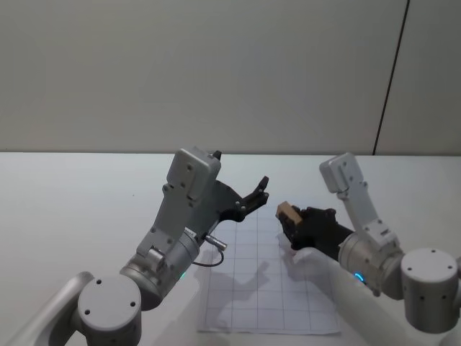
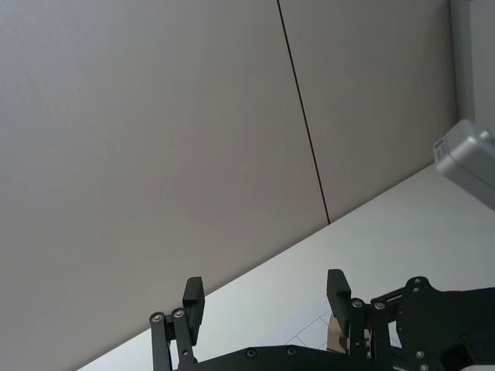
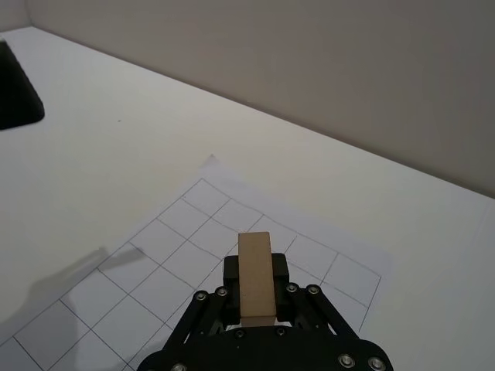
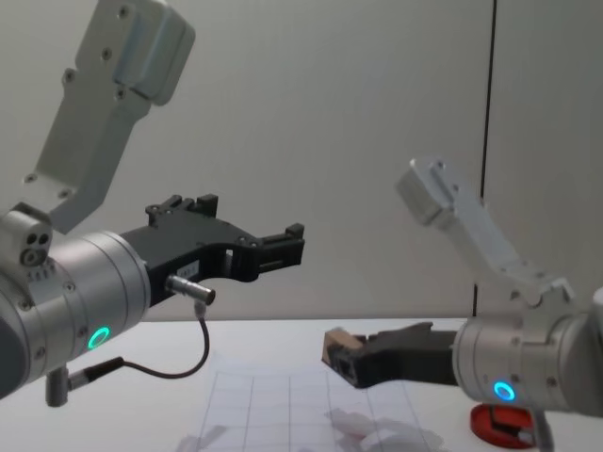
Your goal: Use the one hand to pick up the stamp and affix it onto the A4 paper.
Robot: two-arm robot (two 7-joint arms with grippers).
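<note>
Currently the right gripper [image 1: 292, 220] is clamped on the stamp [image 1: 287, 211] and holds it in the air over the far right part of the paper [image 1: 266, 295], with nothing touching the sheet. Key relation: the paper lies below the stamp, so the coming move is down, not sideways. The stamp's long axis runs out along the fingers, roughly level, pointing forward and left across the table [image 1: 72, 202]. My guess is the wrist has to pitch down to set an end face flat on the sheet; I can't tell which face prints. The right arm is the nearer one and already has the part. The left gripper [image 1: 253, 196] is raised over the sheet's far left side, jaws wide and holding nothing, and it sits near enough to the stamp that I'd watch clearance. The chest view adds what the head view doesn't: air between the stamp and the sheet, and a red disc [image 4: 495, 424] low on the right under the right arm. The right wrist view shows the stamp centred between the fingers, with grid squares directly beneath and ahead of it.
</note>
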